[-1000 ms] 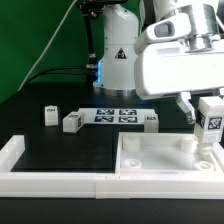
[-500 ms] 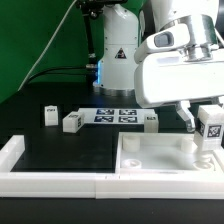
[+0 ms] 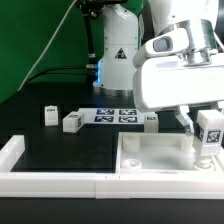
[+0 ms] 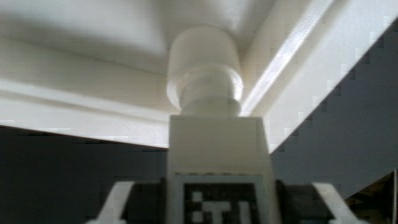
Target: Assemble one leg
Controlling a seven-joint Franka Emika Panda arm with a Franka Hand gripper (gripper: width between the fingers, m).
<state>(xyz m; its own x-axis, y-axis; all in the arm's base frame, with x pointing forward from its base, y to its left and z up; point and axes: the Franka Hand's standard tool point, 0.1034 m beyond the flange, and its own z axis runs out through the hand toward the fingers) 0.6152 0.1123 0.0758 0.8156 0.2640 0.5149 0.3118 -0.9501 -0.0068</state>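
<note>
Landmark: large white square plastic slab with corner holes [image 3: 150, 158], flat on the black desk [image 3: 60, 150]. Over the slab's corner at the exterior view's right: pincer [image 3: 203, 122] clamped on the small white plastic rectangular leg [image 3: 209, 130]. Held upright, black-and-white tag facing the exterior camera. Wrist view: rounded end of the leg pointing down at the slab's round corner hole; contact not determinable. Behind the slab's far edge: flat white marker board [image 3: 115, 115], third spare block [image 3: 150, 120] just beside it. Further toward the exterior view's left, off the slab: first spare block [image 3: 50, 115], second spare block [image 3: 72, 122].
</note>
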